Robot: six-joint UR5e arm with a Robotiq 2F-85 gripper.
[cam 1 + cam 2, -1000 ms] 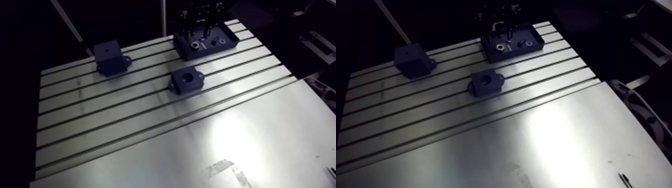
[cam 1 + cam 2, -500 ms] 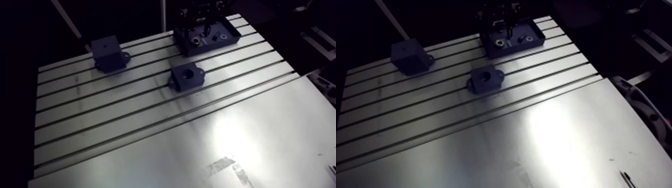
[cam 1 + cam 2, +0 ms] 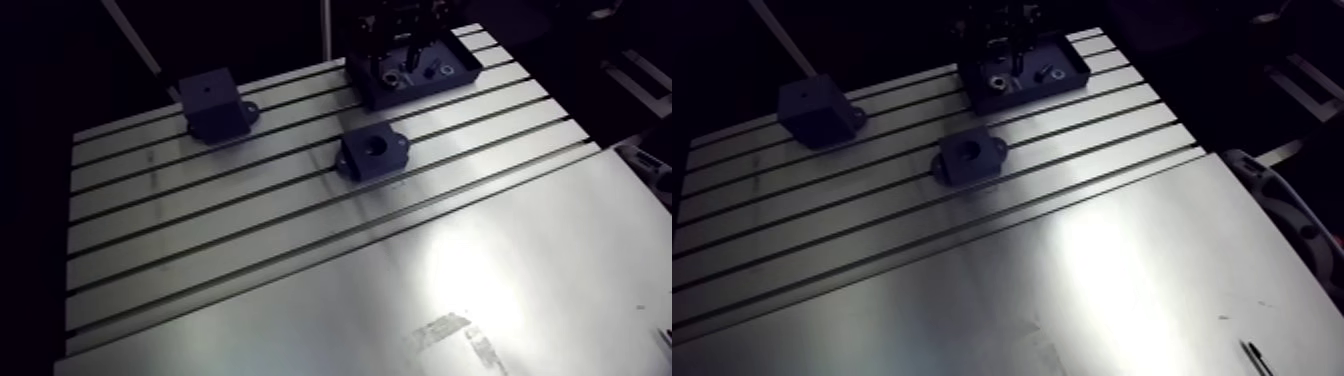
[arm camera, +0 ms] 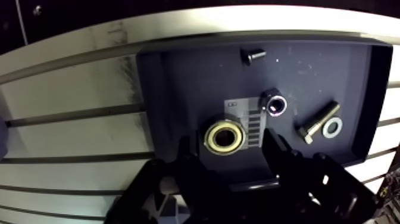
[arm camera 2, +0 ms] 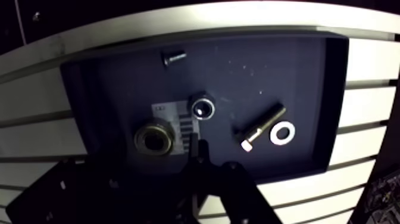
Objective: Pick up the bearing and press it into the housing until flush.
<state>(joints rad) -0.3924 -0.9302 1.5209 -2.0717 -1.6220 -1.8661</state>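
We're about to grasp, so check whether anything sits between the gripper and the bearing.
Nothing visible does. The bearing lies flat on the floor of the tray, between the open fingers of the gripper. The nut, bolt and washer lie beyond it, apart from it.

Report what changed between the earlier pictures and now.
The gripper has come down into the tray, its open fingers now on either side of the bearing, not yet closed on it. The arm view's slight shift is camera motion. The bearing, the housing and the dark block stayed put.
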